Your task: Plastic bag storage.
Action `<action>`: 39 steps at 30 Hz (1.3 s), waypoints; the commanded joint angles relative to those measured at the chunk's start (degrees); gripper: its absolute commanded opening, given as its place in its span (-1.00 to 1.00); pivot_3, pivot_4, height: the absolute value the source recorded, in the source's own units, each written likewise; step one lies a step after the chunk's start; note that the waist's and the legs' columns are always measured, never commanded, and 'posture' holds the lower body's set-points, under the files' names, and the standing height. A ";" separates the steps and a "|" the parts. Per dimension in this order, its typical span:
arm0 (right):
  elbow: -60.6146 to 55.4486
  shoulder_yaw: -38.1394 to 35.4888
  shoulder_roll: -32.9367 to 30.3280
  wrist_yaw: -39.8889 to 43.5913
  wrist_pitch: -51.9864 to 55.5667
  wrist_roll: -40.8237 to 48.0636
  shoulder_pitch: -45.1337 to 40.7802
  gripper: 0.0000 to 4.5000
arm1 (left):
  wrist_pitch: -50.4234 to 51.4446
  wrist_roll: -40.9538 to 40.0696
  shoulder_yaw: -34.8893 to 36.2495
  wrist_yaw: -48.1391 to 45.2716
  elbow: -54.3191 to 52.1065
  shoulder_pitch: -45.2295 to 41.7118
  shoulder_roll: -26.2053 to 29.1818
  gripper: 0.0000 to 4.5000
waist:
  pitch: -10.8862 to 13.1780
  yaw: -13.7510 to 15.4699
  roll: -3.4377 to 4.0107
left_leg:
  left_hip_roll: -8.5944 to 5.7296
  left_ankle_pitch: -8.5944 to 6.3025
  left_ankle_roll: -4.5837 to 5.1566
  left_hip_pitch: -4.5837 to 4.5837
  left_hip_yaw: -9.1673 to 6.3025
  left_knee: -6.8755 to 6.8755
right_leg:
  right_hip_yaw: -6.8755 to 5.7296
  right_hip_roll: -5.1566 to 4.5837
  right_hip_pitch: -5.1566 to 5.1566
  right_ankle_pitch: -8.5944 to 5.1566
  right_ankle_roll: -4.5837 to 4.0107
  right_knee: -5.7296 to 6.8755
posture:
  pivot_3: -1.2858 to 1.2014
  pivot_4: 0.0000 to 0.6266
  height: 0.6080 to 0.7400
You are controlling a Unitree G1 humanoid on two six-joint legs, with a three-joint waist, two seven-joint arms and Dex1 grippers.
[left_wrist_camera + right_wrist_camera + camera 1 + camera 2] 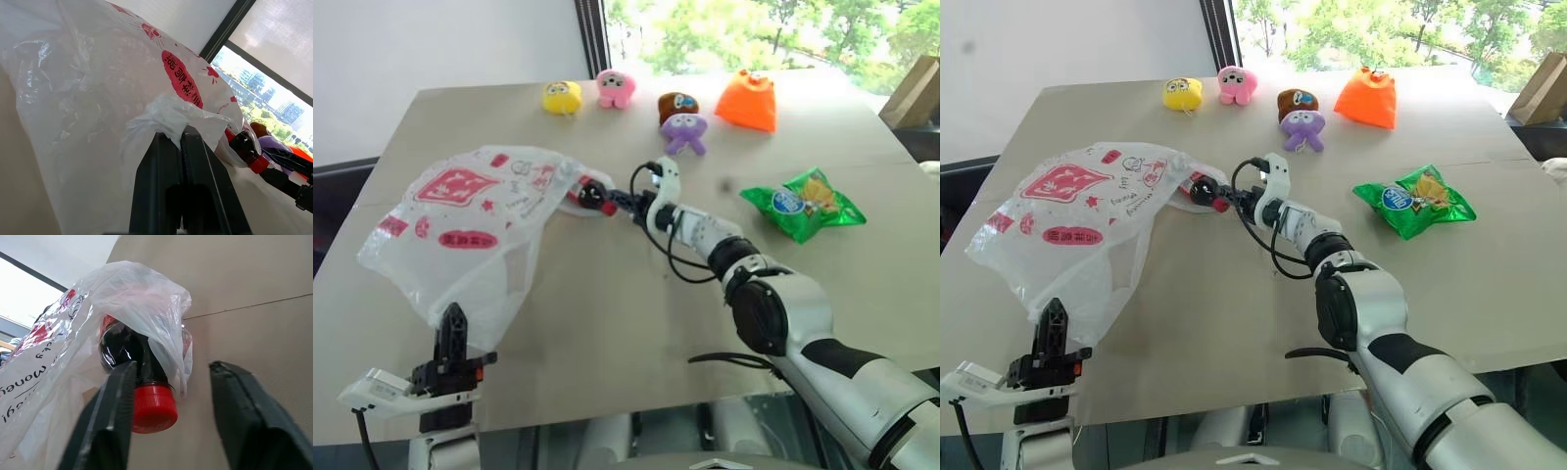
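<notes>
- Left end effector [453, 315] was clamped tight on a bunched corner of the plastic bag [470, 230], holding it up off the bench [607, 313].
- Right end effector [168, 396] sat partly open around the red cap of a dark bottle [132, 360] half inside the bag's mouth, no grip yet as far as I could see.
- Bag looked super thin, floppy and slippery, so I'd pinch gathered film or a handle, not flat sheet.

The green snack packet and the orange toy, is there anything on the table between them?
No. In the left eye view, only bare table lies between the green snack packet and the orange toy.
</notes>
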 commanded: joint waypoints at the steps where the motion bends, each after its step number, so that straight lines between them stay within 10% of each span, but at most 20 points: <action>1: -0.75 0.99 6.76 0.75 -1.00 -0.83 -1.91 -0.65 | -1.42 0.91 0.34 -0.88 -0.84 1.05 -0.14 -1.00 | 0.00 0.00 0.00 | 0.00 0.00 0.00 0.00 0.00 0.00 | 0.00 0.00 0.00 0.00 0.00 0.00 | 0.03 -0.52 1.00; 3: -0.73 1.45 7.18 0.38 -1.53 -1.44 -1.85 -0.98 | -1.68 1.10 0.27 -1.06 -0.90 1.31 -0.30 -1.00 | -0.03 0.01 -0.02 | 0.00 0.00 0.00 0.00 0.00 0.00 | 0.00 0.00 0.00 0.00 0.00 0.00 | 0.03 -0.52 1.00; 12: -0.94 2.37 8.49 2.21 -1.37 -1.51 -1.94 -0.98 | -2.33 2.04 -0.26 -1.96 -1.24 2.57 -1.16 -1.00 | -0.05 0.00 -0.05 | 0.00 0.00 0.00 0.02 0.00 0.00 | 0.01 0.00 0.01 0.00 0.00 0.02 | 0.03 -0.52 1.00; 24: -4.57 5.67 6.26 28.28 10.25 1.04 -0.65 -0.98 | -0.80 4.59 -2.67 -2.73 -0.09 -0.69 1.21 -1.00 | -0.05 0.08 -0.06 | 0.00 0.00 0.01 0.02 -0.04 0.01 | -0.02 0.01 0.01 0.00 0.00 0.03 | 0.03 -0.52 1.00; 32: -4.79 4.67 3.79 18.89 0.79 0.35 0.22 -0.98 | 0.10 5.42 -4.49 -3.83 0.91 -3.05 3.13 -1.00 | -0.05 0.04 -0.05 | -0.03 0.00 -0.01 0.02 -0.04 0.02 | -0.02 0.00 0.00 0.00 0.00 0.04 | 0.03 -0.52 1.00; 39: -5.45 8.16 2.94 12.75 -13.01 -4.62 0.00 0.36 | -0.37 6.43 -5.23 -4.56 1.74 -2.94 2.78 -1.00 | -0.05 -0.03 -0.05 | -0.03 0.01 -0.02 0.02 -0.03 0.02 | -0.01 0.00 -0.01 0.00 0.00 0.06 | 0.03 -0.52 1.00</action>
